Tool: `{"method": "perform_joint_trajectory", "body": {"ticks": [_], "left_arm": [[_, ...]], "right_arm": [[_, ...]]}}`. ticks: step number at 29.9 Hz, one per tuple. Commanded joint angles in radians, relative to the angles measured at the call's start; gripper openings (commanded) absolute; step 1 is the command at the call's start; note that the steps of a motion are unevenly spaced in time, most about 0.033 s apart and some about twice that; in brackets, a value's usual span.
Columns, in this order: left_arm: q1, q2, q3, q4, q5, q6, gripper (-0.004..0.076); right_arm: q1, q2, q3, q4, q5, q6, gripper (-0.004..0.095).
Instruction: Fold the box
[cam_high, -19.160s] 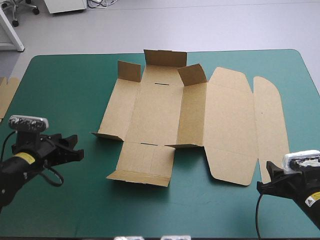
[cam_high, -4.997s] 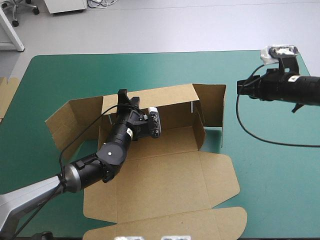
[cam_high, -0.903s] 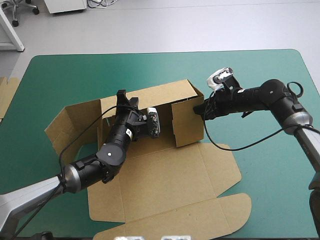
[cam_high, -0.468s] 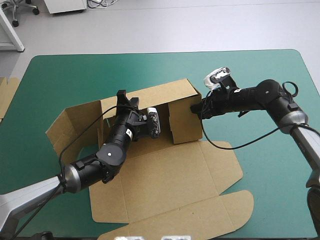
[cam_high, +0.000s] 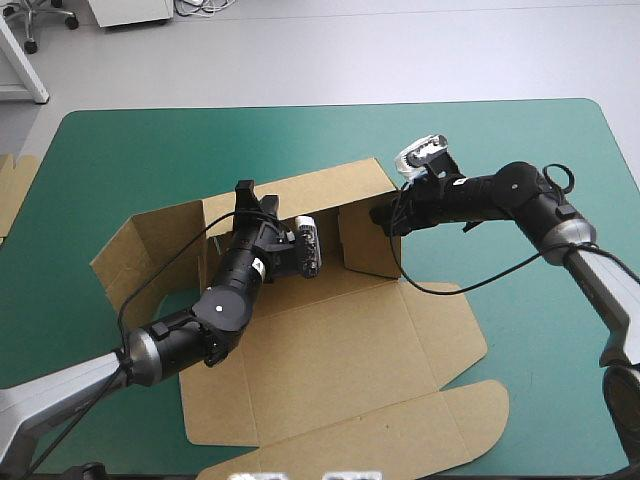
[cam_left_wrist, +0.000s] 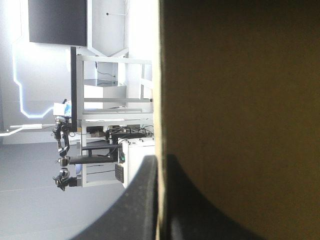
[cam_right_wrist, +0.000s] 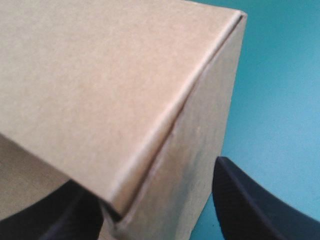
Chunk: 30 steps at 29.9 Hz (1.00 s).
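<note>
Raising the walls looks to be the step in hand; the box (cam_high: 330, 340) sits mid-table on the teal-green cover (cam_high: 120, 150), floor and lid flat toward the near edge, back wall (cam_high: 300, 195) upright. The left gripper (cam_high: 250, 197) is clenched on that wall's top edge, the board pinched between its black fingers (cam_left_wrist: 142, 200) in the wrist view; I judge it is there to steady the wall while the ends are turned in. The right gripper (cam_high: 384, 215) is released, fingers apart with the box's right corner between them; it sits against the outside of the right flap (cam_high: 368, 240), touching or all but, and the flap stands turned in, square to the wall; parted fingers suit a push rather than a grip. The left flap (cam_high: 140, 245) splays outward, so that end is not yet done; spare board (cam_high: 12, 190) lies at the table's left edge.
</note>
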Motion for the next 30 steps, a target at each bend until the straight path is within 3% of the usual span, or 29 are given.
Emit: {"method": "perform_joint_trajectory", "body": {"ticks": [1, 5, 11, 17, 27, 30], "left_arm": [[-0.005, -0.033, -0.029, 0.063, 0.019, -0.004, -0.001], [-0.005, -0.033, -0.029, 0.063, 0.023, -0.004, -0.001], [-0.005, -0.033, -0.031, 0.063, 0.026, -0.025, -0.001], [-0.005, -0.033, -0.052, 0.063, 0.023, -0.026, -0.001], [-0.005, -0.033, -0.072, 0.063, -0.032, -0.015, -0.0005], [-0.005, -0.033, -0.081, 0.063, -0.062, -0.015, 0.0058]], "right_arm": [[0.019, -0.028, -0.047, 0.039, -0.041, 0.005, 0.0553], [0.026, -0.028, -0.052, 0.035, -0.048, 0.016, 0.0447], [0.026, -0.028, -0.05, 0.014, -0.014, 0.018, 0.0179], [0.026, -0.028, -0.05, 0.022, -0.001, 0.006, -0.0017], [0.026, -0.028, -0.05, 0.029, -0.006, 0.111, -0.0015], [0.026, -0.028, -0.05, 0.029, -0.006, 0.144, -0.0015]]}}
